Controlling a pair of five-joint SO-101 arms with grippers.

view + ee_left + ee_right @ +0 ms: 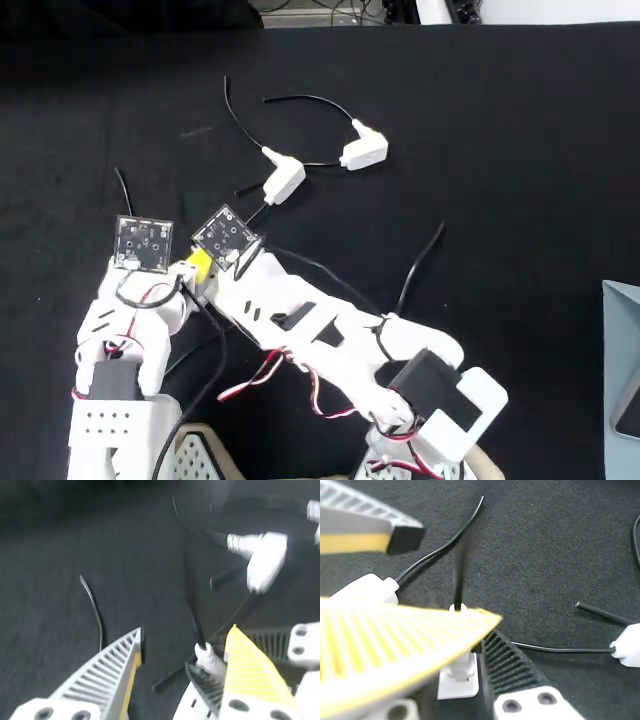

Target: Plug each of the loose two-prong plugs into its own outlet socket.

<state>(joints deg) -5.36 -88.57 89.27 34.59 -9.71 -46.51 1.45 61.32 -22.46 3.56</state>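
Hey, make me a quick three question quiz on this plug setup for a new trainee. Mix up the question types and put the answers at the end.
1. True or false: the nearer plug and the farther plug lie loose on the black table, beyond both arms.
2. Multiple choice: the right hand is shut on (A) a white connector, (B) a screwdriver, (C) nothing.
3. Fill in: the wire on the farther plug is ____ in colour.
Key: 1 true; 2 A; 3 black.
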